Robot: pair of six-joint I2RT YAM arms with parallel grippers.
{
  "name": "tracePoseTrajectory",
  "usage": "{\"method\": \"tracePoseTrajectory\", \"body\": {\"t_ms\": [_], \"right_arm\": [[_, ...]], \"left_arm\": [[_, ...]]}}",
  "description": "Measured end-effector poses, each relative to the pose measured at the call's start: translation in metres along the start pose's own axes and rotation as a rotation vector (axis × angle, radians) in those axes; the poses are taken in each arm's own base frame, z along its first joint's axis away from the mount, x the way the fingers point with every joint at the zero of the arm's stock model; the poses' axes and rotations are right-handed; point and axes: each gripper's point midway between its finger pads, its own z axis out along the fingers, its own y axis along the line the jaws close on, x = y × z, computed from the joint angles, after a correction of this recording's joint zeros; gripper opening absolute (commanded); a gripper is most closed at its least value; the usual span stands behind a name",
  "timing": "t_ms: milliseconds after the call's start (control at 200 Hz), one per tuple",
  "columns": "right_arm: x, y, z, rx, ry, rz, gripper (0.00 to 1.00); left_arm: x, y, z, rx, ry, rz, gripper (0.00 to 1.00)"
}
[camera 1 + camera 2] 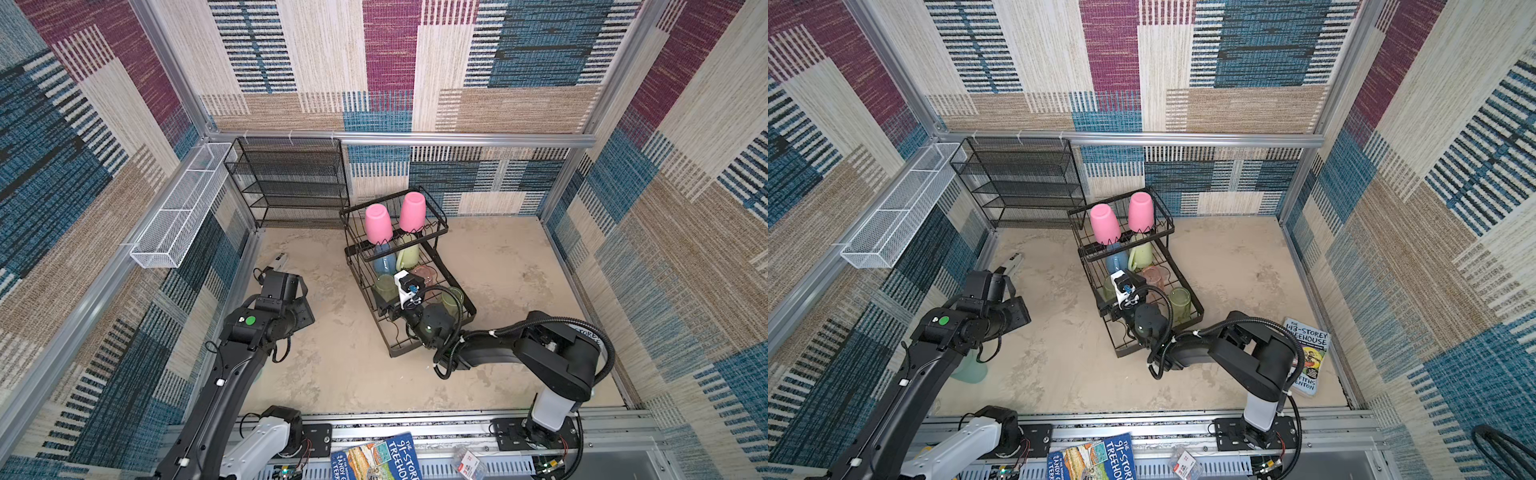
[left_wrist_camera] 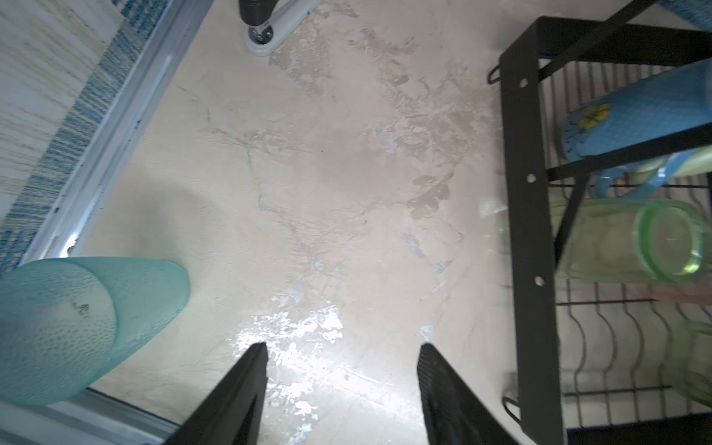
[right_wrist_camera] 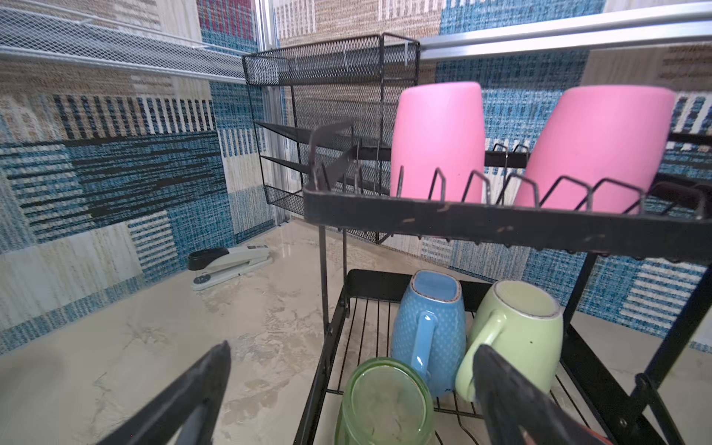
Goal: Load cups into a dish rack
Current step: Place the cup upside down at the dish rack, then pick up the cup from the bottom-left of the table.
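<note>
My L end effector hung wide, empty; teal tumbler looked stood on end on the surface just off 1 side, dish rack off the other. My R end effector, wide & empty too, hovered over the rack, so L was nearer.

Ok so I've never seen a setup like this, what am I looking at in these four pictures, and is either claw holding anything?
Two robot arms work over a table, each ending in a two-finger claw. Two pictures look down from overhead; two come from cameras on the wrists. The black dish rack holds two upside-down pink tumblers on top, with a blue mug, a pale-green mug and a clear-green cup below. A teal tumbler and a stapler sit on the table outside it. The left gripper and right gripper are open, holding nothing.
</note>
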Motion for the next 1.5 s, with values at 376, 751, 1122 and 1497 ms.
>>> {"method": "tracePoseTrajectory", "body": {"t_ms": [376, 751, 1122, 1497], "right_arm": [[-0.034, 0.026, -0.050, -0.126, 0.030, 0.064, 0.95], [-0.030, 0.041, -0.074, -0.215, 0.094, 0.093, 0.94], [-0.019, 0.035, -0.086, -0.213, 0.116, 0.095, 0.94], [-0.016, 0.032, -0.086, -0.198, 0.118, 0.092, 0.93]], "left_arm": [[-0.003, 0.057, 0.020, -0.194, 0.068, -0.090, 0.64], [0.003, 0.104, 0.059, -0.218, 0.198, -0.279, 0.57], [0.003, 0.119, 0.077, -0.186, 0.233, -0.382, 0.53], [0.004, 0.119, 0.071, -0.183, 0.219, -0.382, 0.48]]}}
